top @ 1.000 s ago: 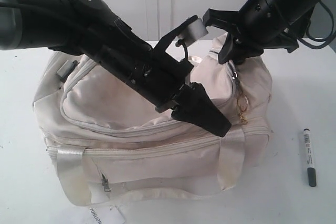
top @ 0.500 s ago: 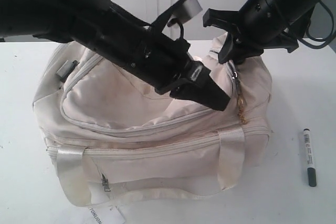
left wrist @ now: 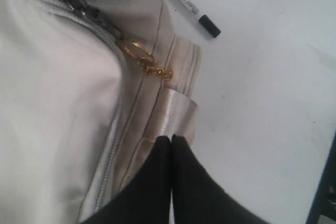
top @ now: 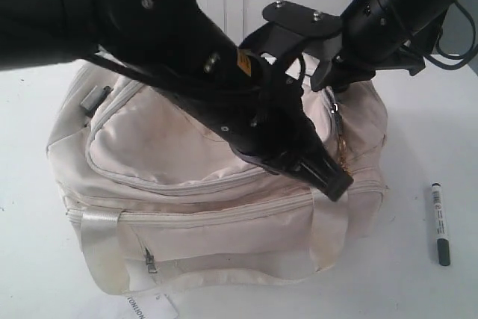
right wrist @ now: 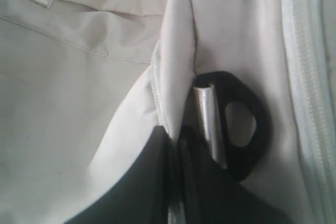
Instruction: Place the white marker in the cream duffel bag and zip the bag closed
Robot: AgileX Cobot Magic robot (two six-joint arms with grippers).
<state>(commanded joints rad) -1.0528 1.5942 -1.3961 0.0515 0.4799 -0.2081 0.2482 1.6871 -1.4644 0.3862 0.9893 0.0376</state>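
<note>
The cream duffel bag [top: 172, 155] sits on the white table, its top zip [left wrist: 63, 3] seen up close in the left wrist view. The gold ring zip pull [left wrist: 139, 53] hangs at the bag's right end. My left gripper [top: 337, 184] is shut and holds nothing, its tips over the right webbing handle [left wrist: 176, 114]. My right gripper [right wrist: 176, 137] is shut on a fold of the bag's fabric beside a black strap ring [right wrist: 260, 124], at the bag's far right end [top: 328, 80]. The white marker [top: 440, 223] lies on the table right of the bag, dark cap toward the front [left wrist: 189, 6].
A white paper tag [top: 146, 305] sticks out under the bag's front left. A small side-pocket zip pull [top: 150, 261] shows on the front. The left arm [top: 149, 28] covers much of the bag's top. The white table [top: 433, 132] runs to the right.
The left arm has rolled its wrist, but its shut tips still sit by the right handle. The right arm and the marker have not moved.
</note>
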